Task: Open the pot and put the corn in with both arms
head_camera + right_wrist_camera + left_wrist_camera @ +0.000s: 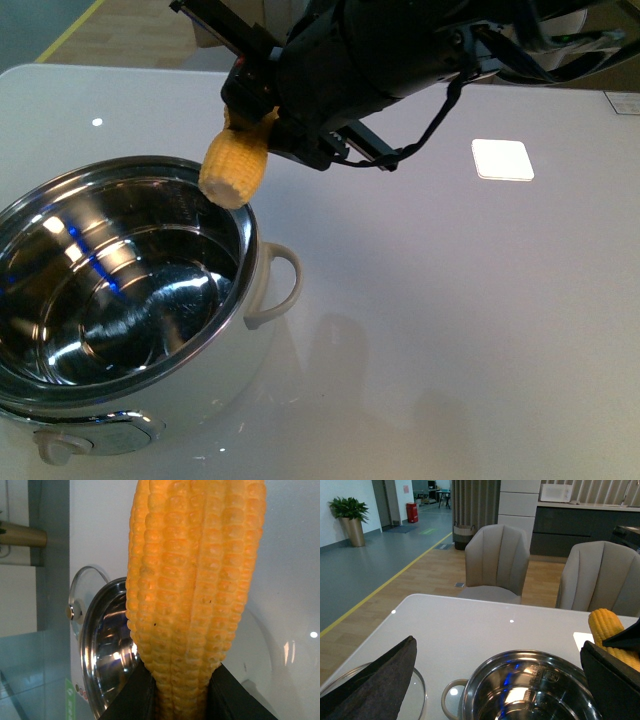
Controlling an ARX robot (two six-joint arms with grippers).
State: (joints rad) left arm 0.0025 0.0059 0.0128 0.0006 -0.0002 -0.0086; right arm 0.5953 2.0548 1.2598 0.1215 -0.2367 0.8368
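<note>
The pot stands open at the front left of the white table, its shiny steel inside empty; it also shows in the left wrist view as the pot. My right gripper is shut on the corn, which hangs flat end down just above the pot's far right rim. In the right wrist view the corn fills the middle, clamped between two black fingers. My left gripper is open, its fingers wide apart with the pot between them. The glass lid lies flat on the table beside the pot.
A white square patch sits on the table at the right. The pot's cream side handle sticks out toward the table's middle. Two grey chairs stand beyond the far table edge.
</note>
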